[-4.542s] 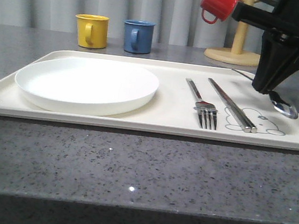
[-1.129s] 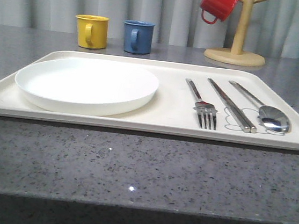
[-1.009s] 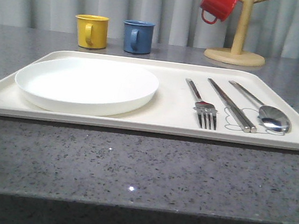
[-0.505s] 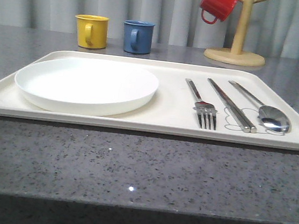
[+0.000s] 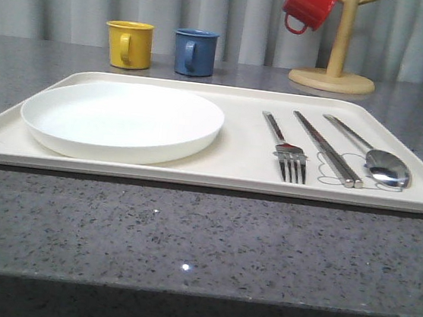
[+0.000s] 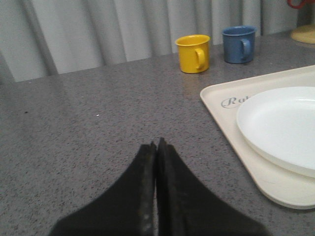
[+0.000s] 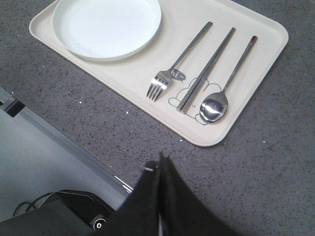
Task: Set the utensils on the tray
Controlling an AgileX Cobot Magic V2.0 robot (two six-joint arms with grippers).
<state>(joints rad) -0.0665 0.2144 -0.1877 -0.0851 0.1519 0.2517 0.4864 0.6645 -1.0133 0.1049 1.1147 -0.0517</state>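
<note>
The grey speckled stone worktop carries a big cream tray. On the tray lie a round white plate, two thin metal chopsticks, a steel spoon and a shiny fork. The left hand and right hand are both pressed together, holding nothing.

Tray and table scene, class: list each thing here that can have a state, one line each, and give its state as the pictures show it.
tray: flat on the table, holding all four utensils.
plate: upright, empty, on the tray.
fork: lying flat on the tray.
chopsticks: paired, lying flat.
spoon: lying flat, bowl up.
yellow mug: upright on the table.
blue mug: upright on the table.
red mug: hanging on the mug tree.
left gripper: fingers shut, empty.
right gripper: fingers shut, empty.
</note>
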